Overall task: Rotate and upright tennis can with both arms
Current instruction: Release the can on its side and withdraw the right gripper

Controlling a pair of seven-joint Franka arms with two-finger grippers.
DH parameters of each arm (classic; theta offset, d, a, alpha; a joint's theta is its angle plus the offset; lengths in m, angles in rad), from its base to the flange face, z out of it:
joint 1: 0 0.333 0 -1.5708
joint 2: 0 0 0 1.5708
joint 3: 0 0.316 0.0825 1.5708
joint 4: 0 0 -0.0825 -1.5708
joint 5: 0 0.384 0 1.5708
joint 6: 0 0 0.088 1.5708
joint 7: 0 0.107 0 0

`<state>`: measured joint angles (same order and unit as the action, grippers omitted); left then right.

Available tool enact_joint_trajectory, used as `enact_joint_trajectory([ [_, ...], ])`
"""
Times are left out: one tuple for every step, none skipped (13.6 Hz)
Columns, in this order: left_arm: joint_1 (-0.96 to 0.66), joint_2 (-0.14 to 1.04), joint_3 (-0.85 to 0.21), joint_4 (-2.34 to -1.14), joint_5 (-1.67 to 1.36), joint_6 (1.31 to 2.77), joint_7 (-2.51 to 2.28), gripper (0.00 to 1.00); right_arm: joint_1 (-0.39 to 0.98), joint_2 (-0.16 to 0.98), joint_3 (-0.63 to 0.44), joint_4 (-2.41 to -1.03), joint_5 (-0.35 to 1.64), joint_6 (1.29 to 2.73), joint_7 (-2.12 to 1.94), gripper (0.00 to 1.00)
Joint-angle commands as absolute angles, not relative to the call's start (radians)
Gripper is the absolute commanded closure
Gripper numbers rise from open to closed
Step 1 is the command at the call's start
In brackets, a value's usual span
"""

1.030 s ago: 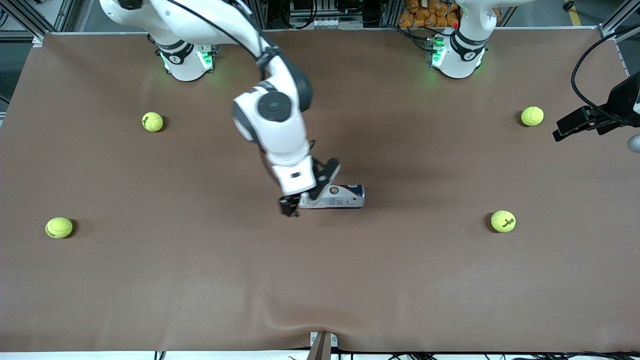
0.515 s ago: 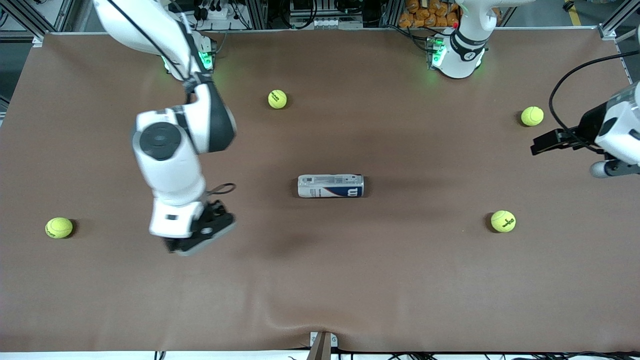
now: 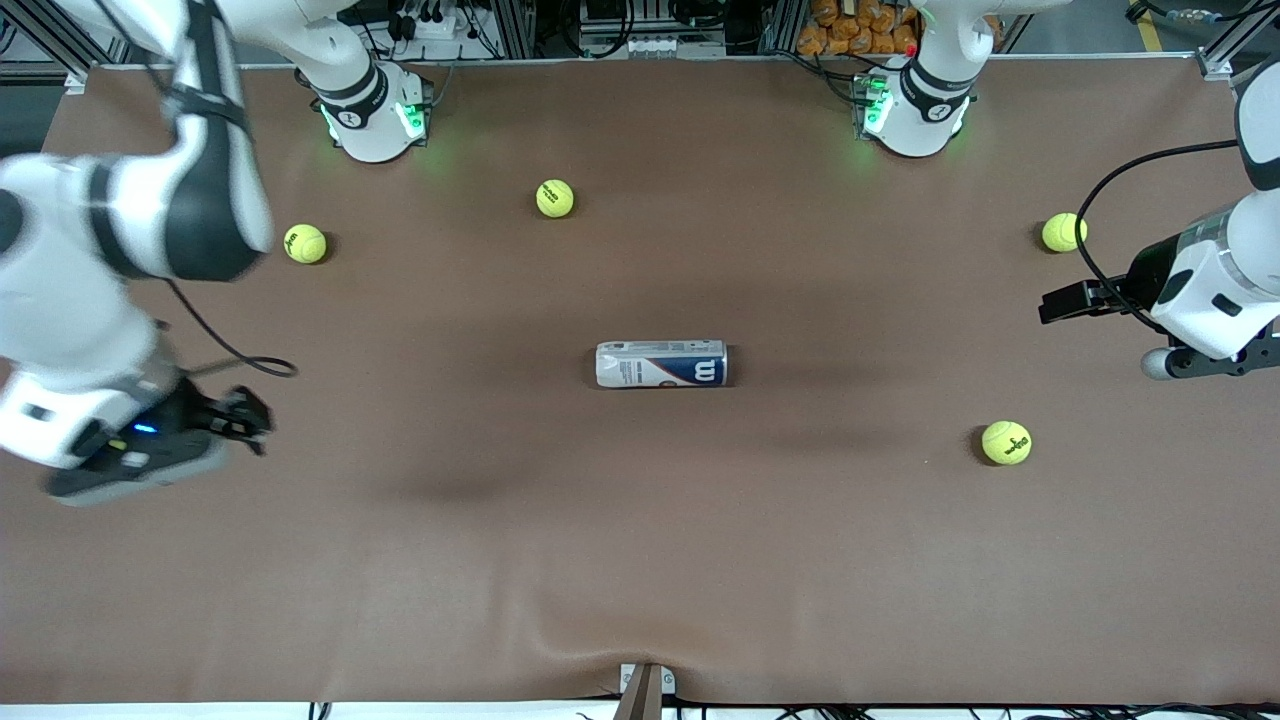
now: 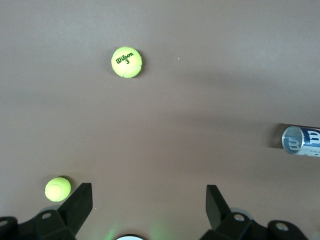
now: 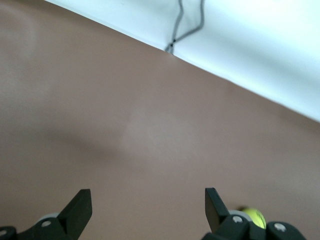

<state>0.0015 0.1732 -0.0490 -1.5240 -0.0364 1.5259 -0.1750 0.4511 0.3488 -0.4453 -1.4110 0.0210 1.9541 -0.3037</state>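
Observation:
The tennis can (image 3: 661, 364) lies on its side in the middle of the brown table, white and navy with a white "W", nothing touching it. One end of the tennis can (image 4: 301, 141) shows at the edge of the left wrist view. My right gripper (image 3: 245, 418) hangs open and empty over the table toward the right arm's end, well away from the can. In the right wrist view the right gripper (image 5: 148, 200) has only bare table between its fingers. My left gripper (image 3: 1060, 303) is open and empty over the left arm's end, and the left gripper (image 4: 148, 197) frames bare table.
Yellow-green tennis balls lie scattered: one ball (image 3: 305, 243) and another ball (image 3: 555, 197) toward the robots' bases, a ball (image 3: 1064, 232) and a ball (image 3: 1006, 442) toward the left arm's end. The table's edge (image 5: 170, 50) shows in the right wrist view.
My right gripper has left the can and swung away toward the right arm's end of the table. The can lies free and has turned its "W" upward. My left gripper has come in a little.

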Motion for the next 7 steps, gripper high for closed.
enact_joint_trajectory([
  [0.018,0.184,-0.046,-1.505,-0.052,1.514,-0.150,0.00,0.391,0.218,-0.426,-1.477,0.035,1.851,-0.264,0.00],
  [0.018,0.186,-0.046,-1.503,-0.052,1.516,-0.161,0.00,0.333,0.189,-0.395,-1.477,0.037,1.804,-0.218,0.00],
  [0.020,0.187,-0.046,-1.505,-0.052,1.516,-0.153,0.00,0.268,0.152,-0.323,-1.477,0.038,1.761,-0.186,0.00],
  [0.020,0.192,-0.048,-1.505,-0.055,1.514,-0.149,0.00,0.189,0.121,-0.249,-1.479,0.038,1.726,-0.157,0.00],
  [0.018,0.192,-0.048,-1.505,-0.064,1.516,-0.149,0.00,0.126,0.097,-0.189,-1.477,0.038,1.680,-0.129,0.00],
  [0.020,0.198,-0.049,-1.505,-0.107,1.516,-0.147,0.00,0.080,0.080,-0.157,-1.479,0.038,1.645,-0.114,0.00],
  [0.020,0.209,-0.048,-1.505,-0.173,1.516,-0.149,0.00,0.046,0.062,-0.129,-1.477,0.038,1.611,-0.104,0.00],
])
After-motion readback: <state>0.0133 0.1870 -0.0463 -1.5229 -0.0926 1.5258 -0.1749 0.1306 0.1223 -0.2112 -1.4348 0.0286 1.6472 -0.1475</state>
